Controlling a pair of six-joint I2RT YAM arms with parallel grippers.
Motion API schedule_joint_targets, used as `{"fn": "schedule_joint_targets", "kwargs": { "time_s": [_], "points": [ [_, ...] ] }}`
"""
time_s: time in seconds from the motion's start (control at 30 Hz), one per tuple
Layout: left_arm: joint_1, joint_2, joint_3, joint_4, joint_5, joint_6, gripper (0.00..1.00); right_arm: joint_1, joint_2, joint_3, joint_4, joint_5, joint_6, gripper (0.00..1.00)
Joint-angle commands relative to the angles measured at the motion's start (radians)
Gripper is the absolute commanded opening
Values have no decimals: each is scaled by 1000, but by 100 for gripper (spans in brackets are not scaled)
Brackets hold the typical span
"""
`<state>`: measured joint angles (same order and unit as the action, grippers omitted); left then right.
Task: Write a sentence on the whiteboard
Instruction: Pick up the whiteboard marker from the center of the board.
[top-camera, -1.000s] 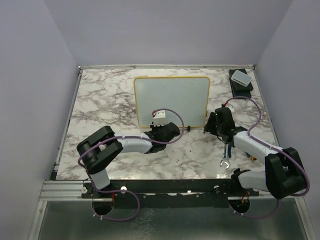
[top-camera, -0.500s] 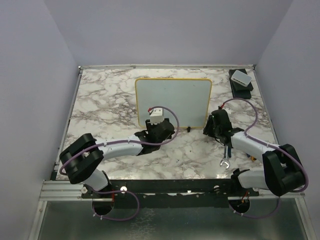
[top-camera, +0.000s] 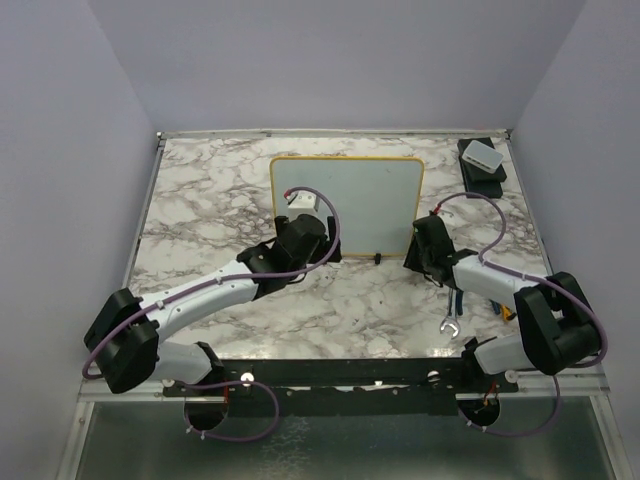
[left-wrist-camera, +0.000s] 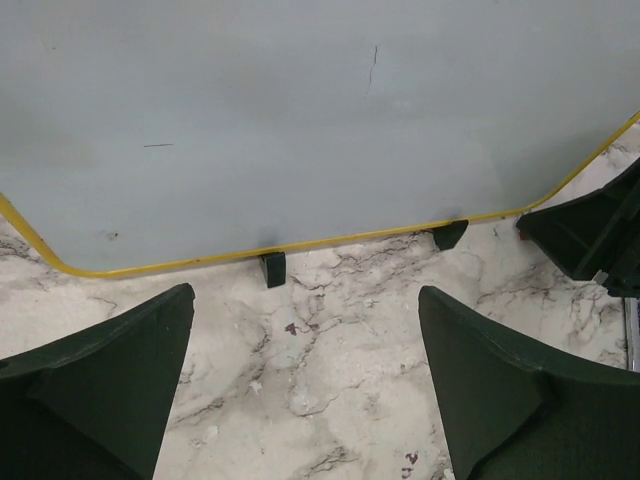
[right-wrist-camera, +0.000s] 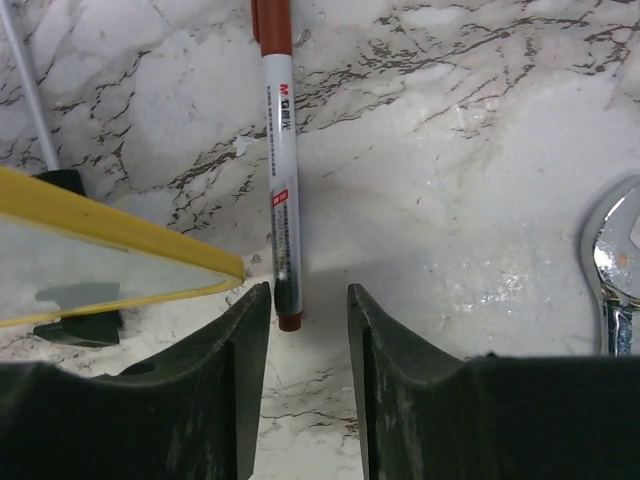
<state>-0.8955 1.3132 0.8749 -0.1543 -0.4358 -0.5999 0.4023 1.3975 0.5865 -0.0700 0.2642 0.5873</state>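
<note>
The whiteboard (top-camera: 347, 205) stands upright at mid table, with a yellow rim (left-wrist-camera: 330, 240) and small black feet (left-wrist-camera: 273, 268). Its pale face (left-wrist-camera: 300, 110) carries only a couple of faint short strokes; the sentence is not in view. My left gripper (top-camera: 303, 232) hovers well above the table in front of the board's lower left edge, open wide and empty (left-wrist-camera: 305, 300). My right gripper (top-camera: 420, 243) is at the board's lower right corner. Its jaws (right-wrist-camera: 307, 290) stand narrowly open around the tail end of a white marker with a red cap (right-wrist-camera: 280, 190), which lies on the marble. A gap shows beside the marker.
A steel wrench (top-camera: 450, 318) lies right of the right gripper, its head showing in the right wrist view (right-wrist-camera: 612, 280). A small white box on a black base (top-camera: 480, 157) sits at the back right corner. Purple cables loop over both arms.
The left gripper has risen in front of the board, and its jaws have opened wide. The right jaws have narrowed around the marker's end.
</note>
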Motion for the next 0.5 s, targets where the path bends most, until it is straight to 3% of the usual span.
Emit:
{"fn": "schedule_joint_targets", "kwargs": {
  "time_s": [0.0,0.17,0.47],
  "points": [
    [38,-27,30,-45,118,46,94,7,20,38,-84,117,71,39],
    [65,-60,58,-78,151,70,95,5,-1,37,-116,173,108,35],
    [111,-105,95,-151,220,117,98,-8,31,35,-44,68,40,33]
  ]
}}
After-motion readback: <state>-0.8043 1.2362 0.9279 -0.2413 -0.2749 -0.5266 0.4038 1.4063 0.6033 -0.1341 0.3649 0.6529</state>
